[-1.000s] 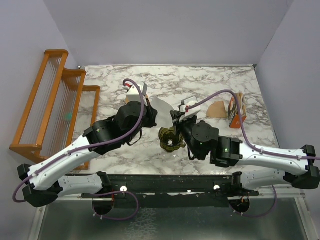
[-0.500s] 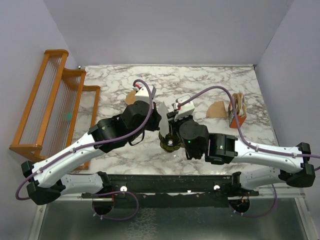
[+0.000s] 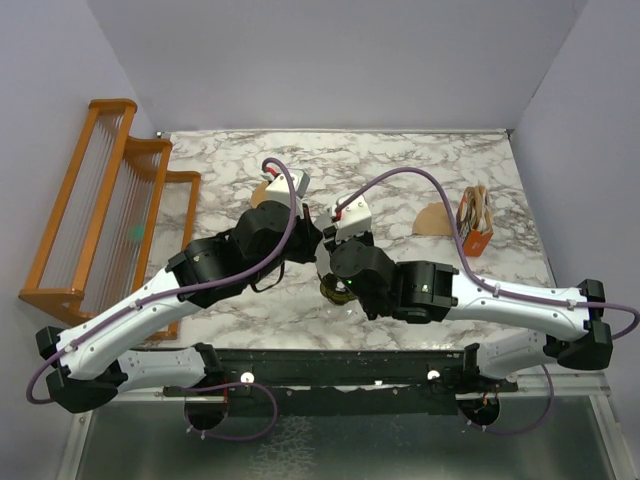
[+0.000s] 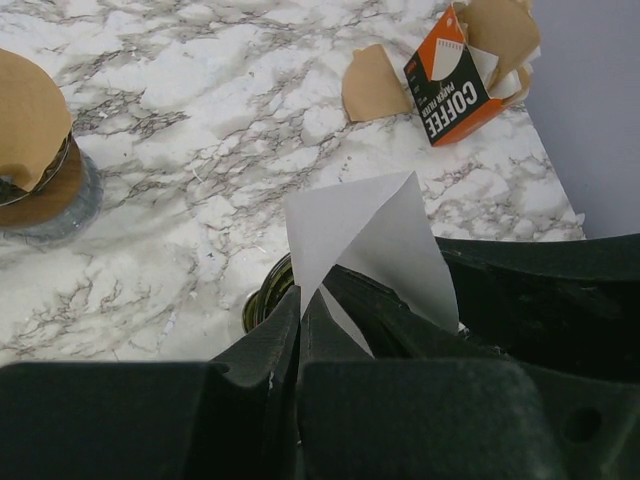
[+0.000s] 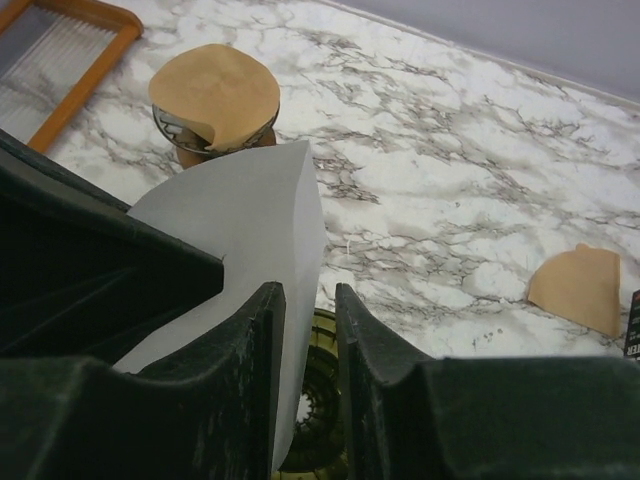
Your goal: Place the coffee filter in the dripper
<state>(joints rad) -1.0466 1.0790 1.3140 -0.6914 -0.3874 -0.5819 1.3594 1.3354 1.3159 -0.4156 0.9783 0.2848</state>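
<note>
The white coffee filter [image 4: 365, 235] hangs pinched at its lower edge in my left gripper [image 4: 301, 292], which is shut on it. It is a folded paper cone held just above the dark olive-green dripper [image 4: 262, 300]. In the right wrist view the coffee filter [image 5: 255, 210] has one fold reaching between the fingers of my right gripper [image 5: 308, 292], which stands open with a gap on the right side. The dripper [image 5: 320, 400] sits on the table right under those fingers. From above, both grippers meet over the dripper [image 3: 336, 290], mostly hiding it.
A brown paper filter rests on a disc stand [image 5: 215, 95] behind the grippers. A flat tan filter [image 3: 435, 218] and an orange filter box [image 3: 472, 228] lie at the back right. A wooden rack [image 3: 110, 200] stands along the left edge.
My right gripper has opened and moved left onto the filter's edge. The left arm has kept the filter over the dripper.
</note>
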